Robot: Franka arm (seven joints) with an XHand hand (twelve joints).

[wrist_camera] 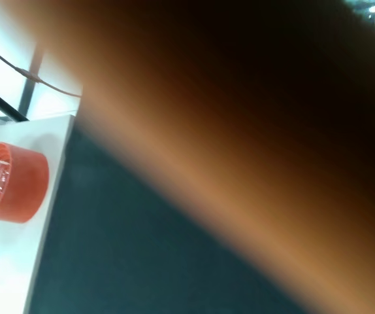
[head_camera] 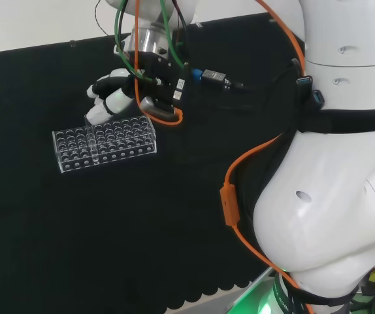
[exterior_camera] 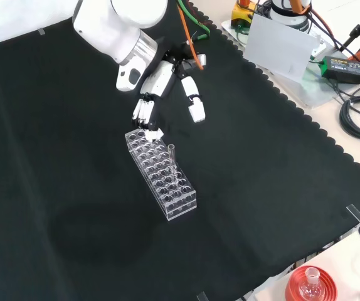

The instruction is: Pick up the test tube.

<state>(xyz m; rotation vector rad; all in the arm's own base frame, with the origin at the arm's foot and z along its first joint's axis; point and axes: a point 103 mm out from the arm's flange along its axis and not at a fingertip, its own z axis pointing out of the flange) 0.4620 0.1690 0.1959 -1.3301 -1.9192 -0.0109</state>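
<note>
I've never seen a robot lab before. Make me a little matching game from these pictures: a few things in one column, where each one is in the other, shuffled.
Things:
1. test tube
2. hand
3. red ribbed stand
4. clear rack

Places:
A. off the black cloth, at the bottom right corner of the front view, with a glass flask on it
B. lying on the black cloth, many holes in rows
C. standing upright in the rack, sticking up above it
D. over the rack's far end in the front view, fingers pointing down

Pairs: 1-C, 2-D, 3-A, 4-B
</note>
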